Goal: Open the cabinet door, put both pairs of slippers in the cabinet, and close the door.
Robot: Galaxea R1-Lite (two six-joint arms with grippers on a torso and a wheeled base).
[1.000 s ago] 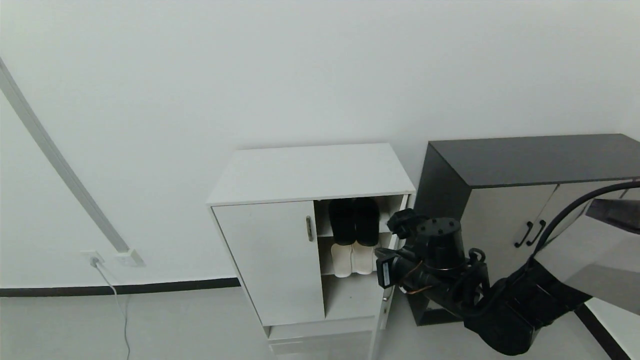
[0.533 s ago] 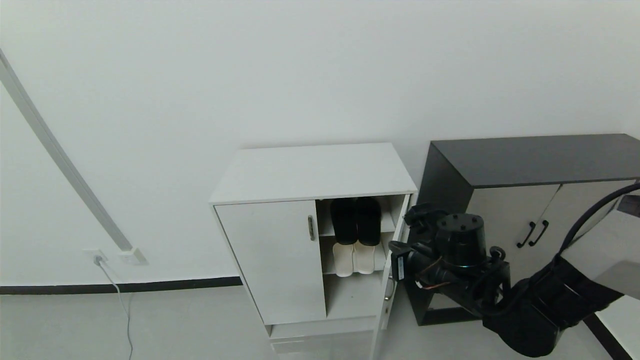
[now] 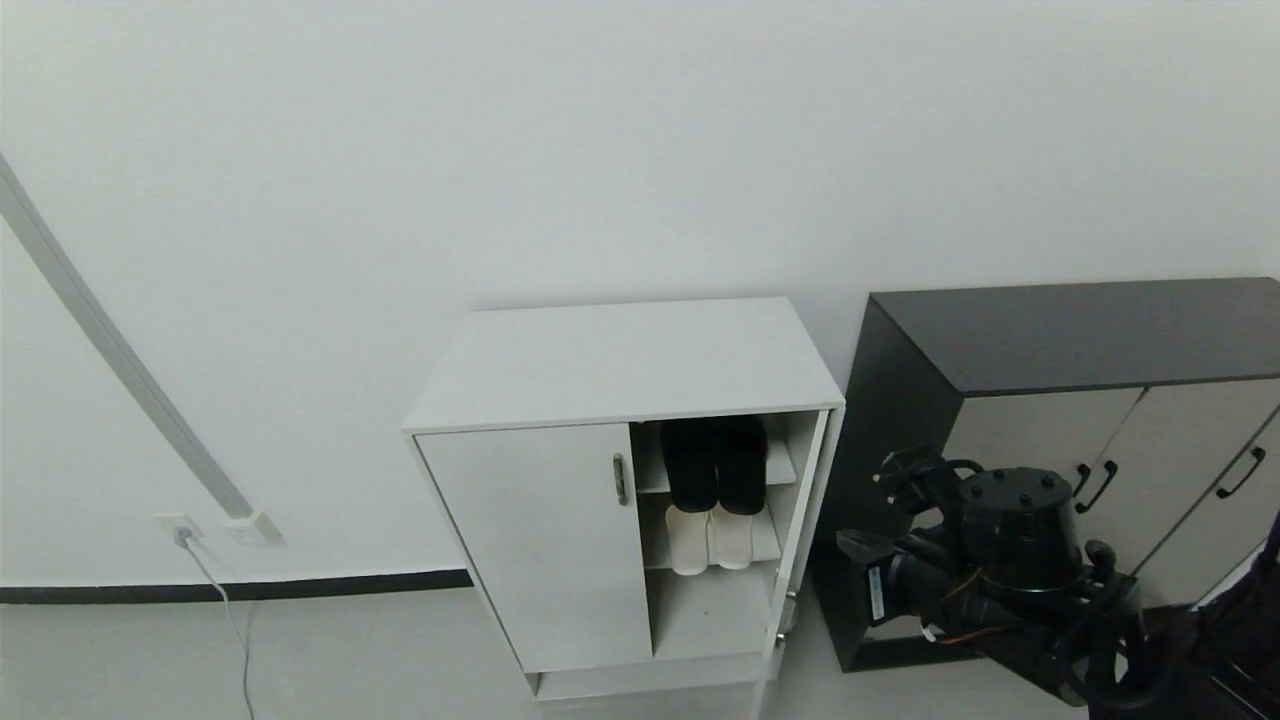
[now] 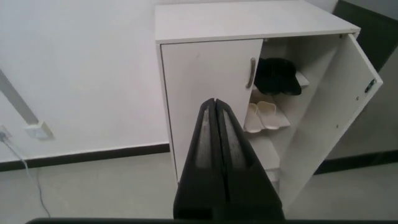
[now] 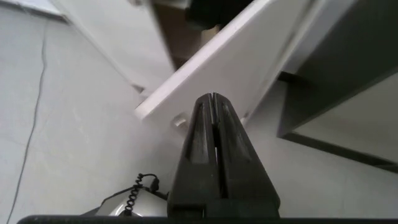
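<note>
The right gripper (image 5: 213, 99) had its fingers pressed together with nothing between them. Just ahead of its tips stood the open door (image 5: 239, 59) of the white cabinet (image 3: 620, 360). In the head view the right gripper (image 3: 900, 472) sat clear of the open door (image 3: 803, 530), on its outer side, with the dark cabinet (image 3: 1060, 335) close behind it. Below and beyond the tips, a cable (image 5: 32, 118) trailed across the floor (image 5: 81, 143).

The left gripper (image 4: 215, 106) was also closed and empty, hanging well back from the white cabinet (image 4: 249, 18) and pointing at its closed door (image 4: 202, 93). Farther ahead and to that gripper's right, past the open door (image 4: 339, 112), both pairs lay inside. The white slippers (image 4: 264, 115) sat on the middle shelf and the black slippers (image 4: 278, 74) on the shelf above them.
</note>
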